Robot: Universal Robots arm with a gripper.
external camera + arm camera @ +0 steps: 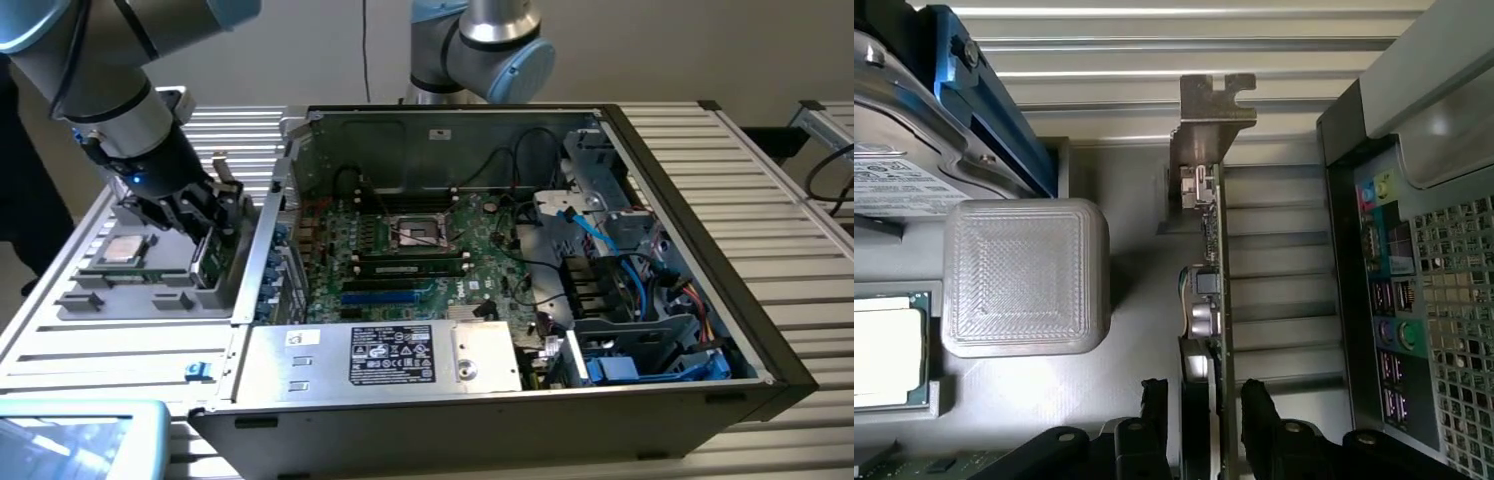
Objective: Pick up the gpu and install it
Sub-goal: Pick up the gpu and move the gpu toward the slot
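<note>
The gpu [1212,270] stands on edge in a grey parts tray [80,315], seen edge-on in the wrist view with its silver end bracket [1209,110] at the far end. In the exterior view the gpu [204,262] sits at the tray's side nearest the computer case. My gripper [1204,415] is open, its black fingers [1154,405] on either side of the card's near end with a gap on each side. From outside, the gripper [211,222] hangs just above the card.
The open computer case [747,330] lies at the exterior view's right of the tray, motherboard [400,245] exposed, power supply [387,355] at the front. Its rear port panel [1389,320] is close beside the card. The tray also holds a processor [123,250], a grey block [1024,275] and a silver drive [904,180].
</note>
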